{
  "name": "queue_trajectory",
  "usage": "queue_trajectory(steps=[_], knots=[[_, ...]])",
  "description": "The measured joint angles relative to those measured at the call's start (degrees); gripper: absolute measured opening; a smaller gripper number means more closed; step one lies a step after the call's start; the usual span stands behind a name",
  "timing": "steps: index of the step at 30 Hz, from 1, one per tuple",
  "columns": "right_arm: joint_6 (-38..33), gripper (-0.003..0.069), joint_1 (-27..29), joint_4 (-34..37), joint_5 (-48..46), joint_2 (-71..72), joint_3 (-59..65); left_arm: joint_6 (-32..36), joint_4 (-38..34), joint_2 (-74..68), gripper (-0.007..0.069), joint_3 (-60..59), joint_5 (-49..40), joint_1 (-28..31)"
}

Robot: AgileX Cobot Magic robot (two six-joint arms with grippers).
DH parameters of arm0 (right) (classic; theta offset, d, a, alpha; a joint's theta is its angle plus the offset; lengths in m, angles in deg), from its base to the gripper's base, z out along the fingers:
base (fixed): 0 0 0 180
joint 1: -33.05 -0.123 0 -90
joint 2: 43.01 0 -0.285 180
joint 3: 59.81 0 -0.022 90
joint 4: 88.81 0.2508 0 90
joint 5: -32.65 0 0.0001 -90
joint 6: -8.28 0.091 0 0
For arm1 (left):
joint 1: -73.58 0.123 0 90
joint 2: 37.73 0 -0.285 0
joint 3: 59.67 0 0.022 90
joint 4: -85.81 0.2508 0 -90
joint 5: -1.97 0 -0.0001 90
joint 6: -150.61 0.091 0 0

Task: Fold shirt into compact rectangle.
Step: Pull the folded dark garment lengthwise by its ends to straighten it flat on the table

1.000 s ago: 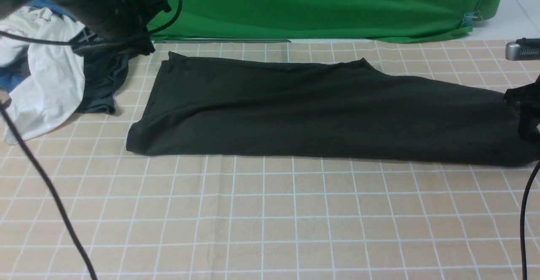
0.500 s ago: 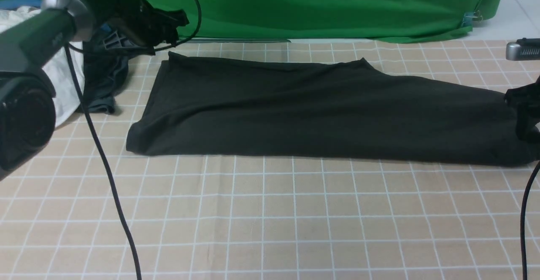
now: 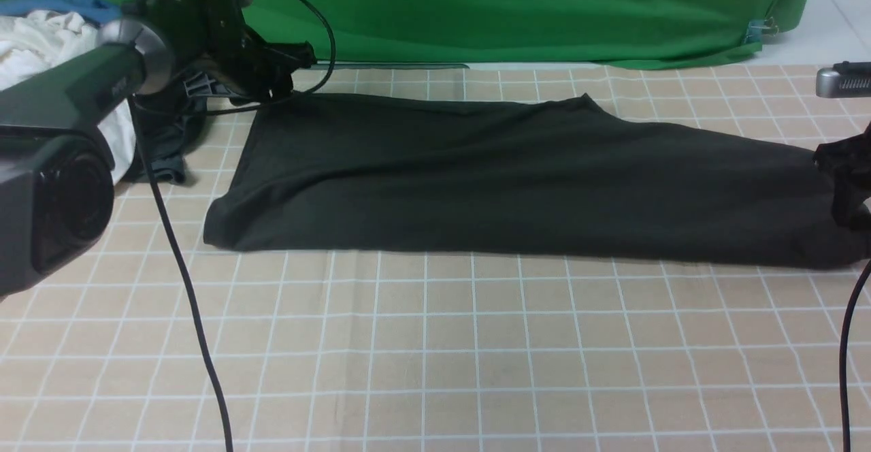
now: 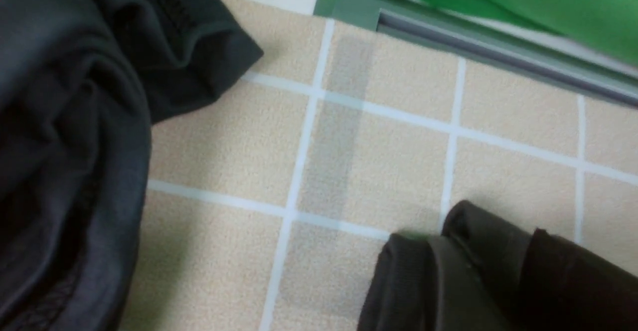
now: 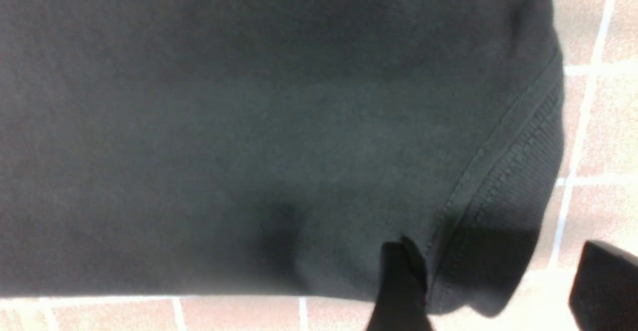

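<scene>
The black shirt (image 3: 517, 180) lies as a long folded strip across the checked tablecloth. My left gripper (image 3: 286, 71) is at the strip's far left corner. In the left wrist view that gripper (image 4: 473, 239) is still partly open, with the shirt's edge at the lower right and bare tablecloth beside it. My right gripper (image 3: 847, 190) sits at the strip's right end. In the right wrist view it (image 5: 498, 291) stands open: one finger (image 5: 398, 286) rests on the shirt (image 5: 249, 121) by its stitched hem, the other finger (image 5: 605, 286) is over bare tablecloth.
A white garment (image 3: 41, 50) and a smaller dark grey garment (image 3: 167, 139) are piled at the far left; the grey garment (image 4: 65, 121) also fills one side of the left wrist view. A green backdrop (image 3: 510, 9) closes the far edge. Black cables (image 3: 184, 282) hang from both arms.
My left arm swung from over the garment pile to the shirt's far left corner, and its jaws are now partly open, not yet closed on the cloth. The right gripper and the shirt stayed put.
</scene>
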Motion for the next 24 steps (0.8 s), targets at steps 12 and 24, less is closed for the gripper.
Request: queue_trajectory(steps=[12, 24], knots=[[0.0, 0.0477, 0.0, 0.0, 0.0, 0.01, 0.0, 1.16, 0.01, 0.37, 0.0027, 2.45, -0.98, 0.0], [0.0, 0.0477, 0.0, 0.0, 0.0, 0.06, 0.0, 1.3, 3.77, 2.11, 0.0029, 8.51, -3.71, 0.52]])
